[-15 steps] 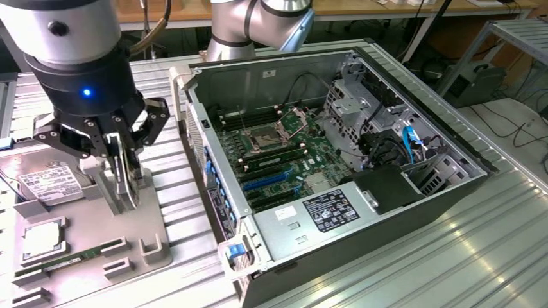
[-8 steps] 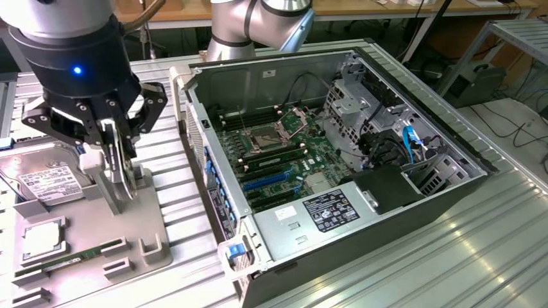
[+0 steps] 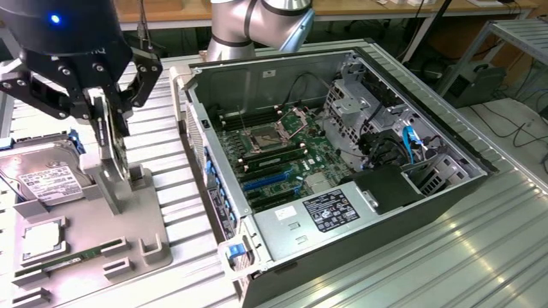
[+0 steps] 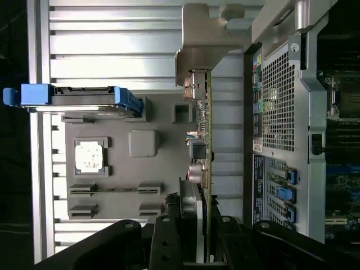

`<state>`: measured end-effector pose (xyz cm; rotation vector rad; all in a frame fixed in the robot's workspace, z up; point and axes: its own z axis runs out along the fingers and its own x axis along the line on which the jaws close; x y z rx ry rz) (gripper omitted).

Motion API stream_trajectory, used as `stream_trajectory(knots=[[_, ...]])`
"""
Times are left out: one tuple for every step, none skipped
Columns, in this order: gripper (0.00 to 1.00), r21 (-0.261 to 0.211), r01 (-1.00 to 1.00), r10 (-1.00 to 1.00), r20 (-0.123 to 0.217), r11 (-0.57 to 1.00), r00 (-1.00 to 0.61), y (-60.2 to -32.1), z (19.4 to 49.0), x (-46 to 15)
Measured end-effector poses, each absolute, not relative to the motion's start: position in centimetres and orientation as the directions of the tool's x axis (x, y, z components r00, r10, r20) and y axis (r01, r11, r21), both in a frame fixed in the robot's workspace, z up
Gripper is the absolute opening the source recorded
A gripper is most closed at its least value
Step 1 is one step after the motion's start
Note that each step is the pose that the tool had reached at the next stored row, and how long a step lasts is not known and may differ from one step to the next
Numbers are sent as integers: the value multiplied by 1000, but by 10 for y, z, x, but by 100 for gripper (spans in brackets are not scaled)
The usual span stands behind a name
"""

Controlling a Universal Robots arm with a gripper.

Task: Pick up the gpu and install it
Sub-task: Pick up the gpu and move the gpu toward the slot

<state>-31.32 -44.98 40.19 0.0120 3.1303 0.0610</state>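
The gpu [image 3: 114, 144] stands on edge at the exterior view's left: a thin green card with a silver bracket. My gripper [image 3: 110, 109] comes down on it from above, its black fingers [image 3: 128, 96] shut on the card's upper part. The card's lower end sits at the upright post of the grey holder tray [image 3: 150, 224]; I cannot tell whether it still rests in its slot. In the wrist view the gpu [image 4: 206, 135] runs edge-on away from my gripper [image 4: 198, 239], ending in its bracket [image 4: 208, 50].
An open computer case [image 3: 462, 167] lies at the exterior view's right, with the motherboard and its blue expansion slots [image 3: 267, 183] exposed. The tray also holds a hard drive [image 3: 43, 179], a CPU [image 3: 41, 239] and a RAM stick [image 3: 68, 262]. Ribbed metal table [image 3: 479, 256] all around.
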Motion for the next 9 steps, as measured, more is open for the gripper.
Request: stream_trajectory(knots=[[28,39,7,8,-11,999,-1000,-450,421,-313],[28,40,7,8,-11,999,-1000,-450,437,-313],[28,40,7,8,-10,999,-1000,-450,447,-313],[28,40,7,8,-11,999,-1000,-450,447,-302],[28,40,7,8,-11,999,-1000,-450,447,-283],[28,40,7,8,-11,999,-1000,-450,447,-273],[28,40,7,8,-11,999,-1000,-450,446,-264],[28,40,7,8,-11,999,-1000,-450,446,-255],[28,40,8,8,-11,999,-1000,-450,446,-238]])
